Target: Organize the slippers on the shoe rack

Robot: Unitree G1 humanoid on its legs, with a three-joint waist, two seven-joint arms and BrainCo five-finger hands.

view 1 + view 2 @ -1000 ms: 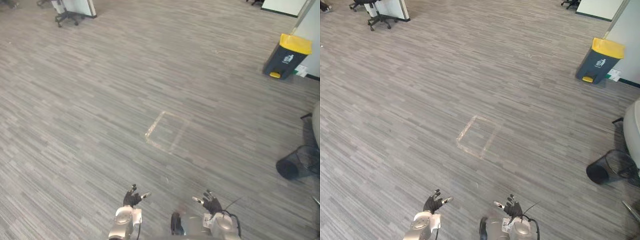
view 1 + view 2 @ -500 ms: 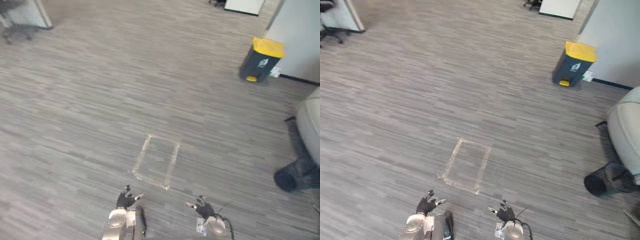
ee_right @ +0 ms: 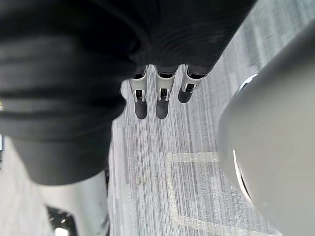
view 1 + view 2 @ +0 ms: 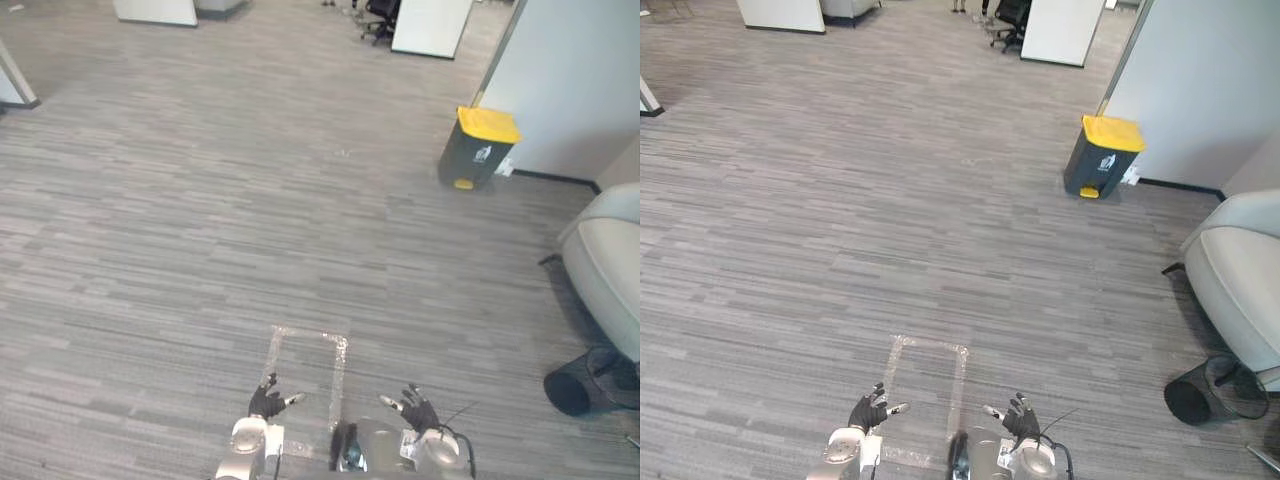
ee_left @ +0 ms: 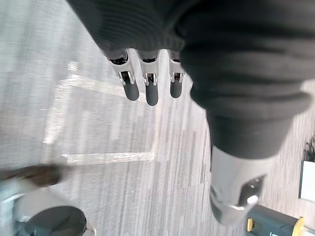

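Item: left hand (image 4: 268, 403). Low in the eye views, 7 o'clock. Fingers (image 5: 145, 92) straight and spread, thumb out to the side; empty, held above the floor (image 4: 200, 200).

Item: right hand (image 4: 416, 410). Low in the eye views, 5 o'clock. Fingers (image 3: 161, 105) straight, thumb apart; empty, level with the left hand and well apart from it.

Item: tape outline (image 4: 306, 380). Pale rectangle stuck to the floor at 6 o'clock, between the two hands and reaching a little beyond them.

Item: floor. Grey striped carpet, running out in every direction.

Item: bin (image 4: 478, 150). Dark body, yellow lid, upright at 1 o'clock, near the foot of a pale wall (image 4: 570, 80).

Item: armchair (image 4: 612, 262). Pale, at 3 o'clock, cut off by the view's edge.

Item: basket (image 4: 572, 366). Black mesh, upright at 4 o'clock, just beside the armchair.

Item: white panel (image 4: 430, 25) at 12 o'clock, with a dark office chair (image 4: 378, 14) just beside it.
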